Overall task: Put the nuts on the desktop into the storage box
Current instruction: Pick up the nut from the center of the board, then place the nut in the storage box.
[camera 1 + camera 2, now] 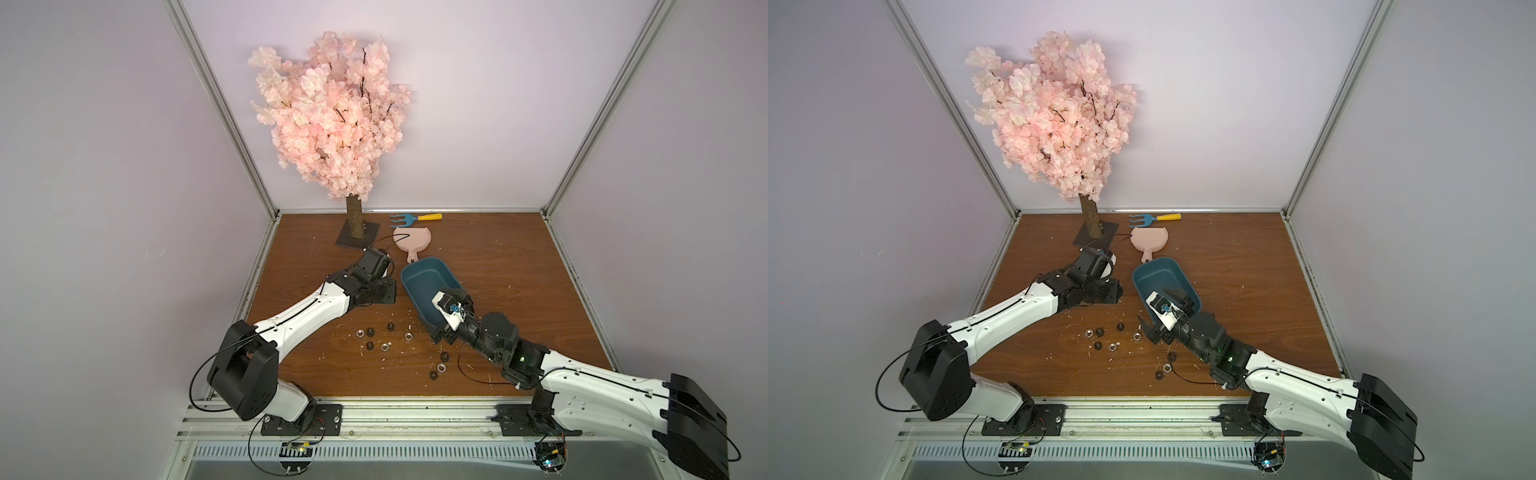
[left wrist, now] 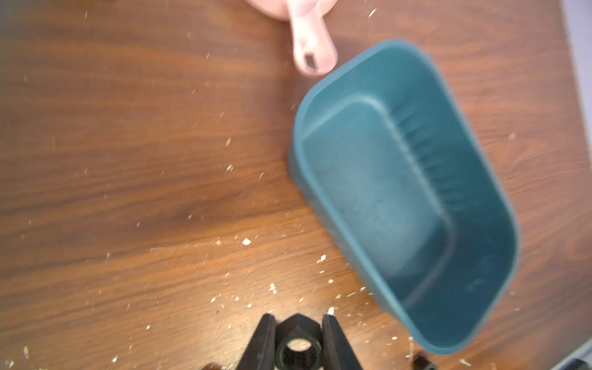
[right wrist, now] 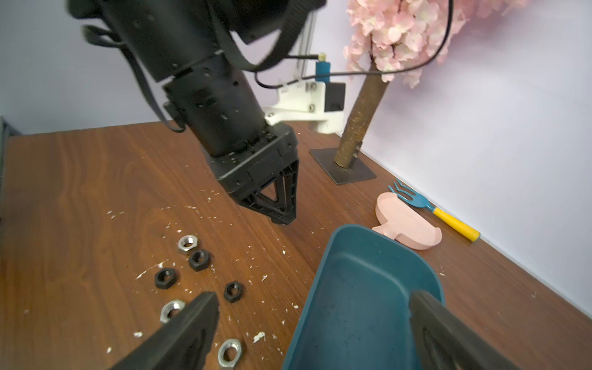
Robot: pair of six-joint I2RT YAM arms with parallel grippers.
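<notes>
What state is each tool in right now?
Left tool: closed on a black nut.
Right tool: open, holding nothing, astride the storage box rim.

The left wrist view is smeared; the black nut in my left gripper runs off the edge. In both top views my right gripper covers the near end of the storage box.

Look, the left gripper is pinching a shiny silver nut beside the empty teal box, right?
No, the hex nut in the left gripper is black, not silver; the left wrist view shows it. The teal storage box beside it is empty.
</notes>
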